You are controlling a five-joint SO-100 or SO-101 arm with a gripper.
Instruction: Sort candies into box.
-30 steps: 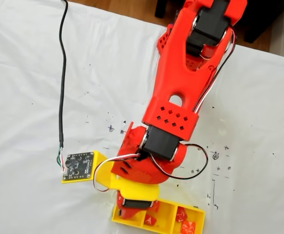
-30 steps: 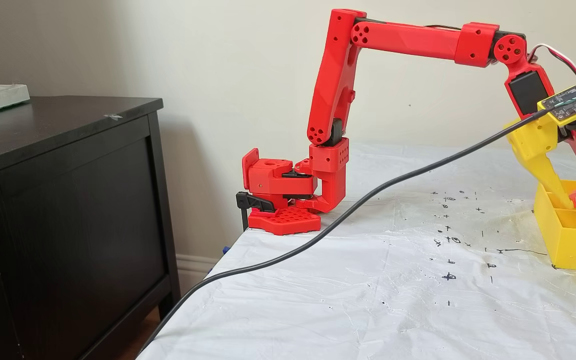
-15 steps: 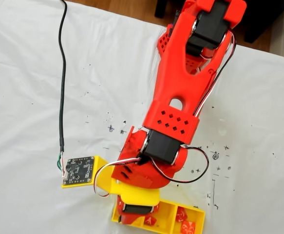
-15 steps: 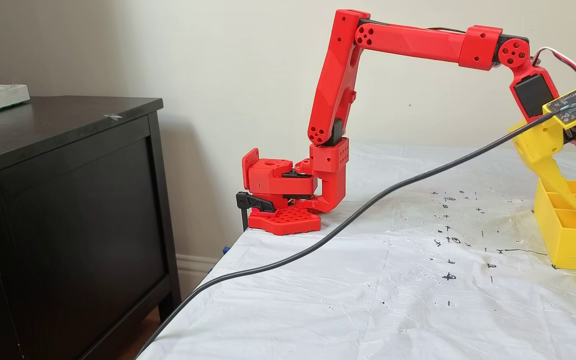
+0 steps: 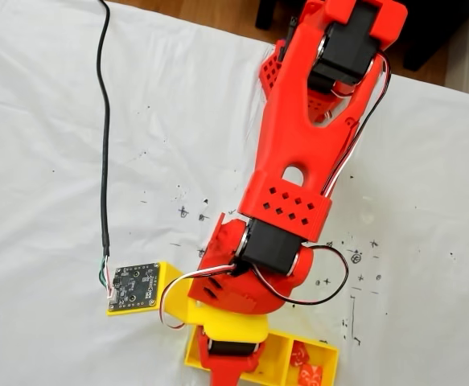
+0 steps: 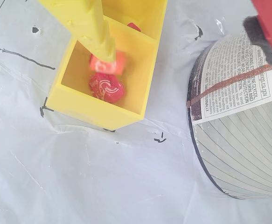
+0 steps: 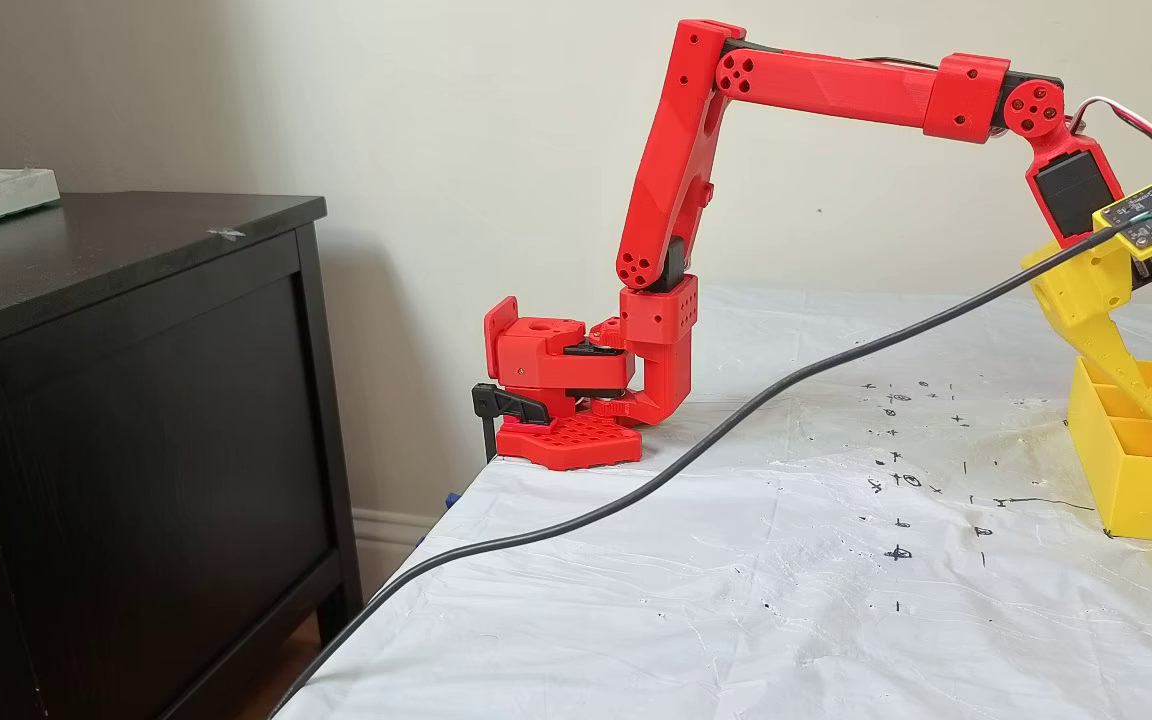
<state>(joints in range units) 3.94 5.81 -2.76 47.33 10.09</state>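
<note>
The gripper stood wide open above the yellow box, its yellow finger over the end compartment. Two red candies lay inside, the upper one blurred, perhaps falling. A printed round can stood beside the box.

The room is evenly and softly lit, with faint shadows on the white table cover and a mild sheen on its wrinkles. In the wrist view one candy in the box is smeared by blur. The dark cabinet loses detail.
</note>
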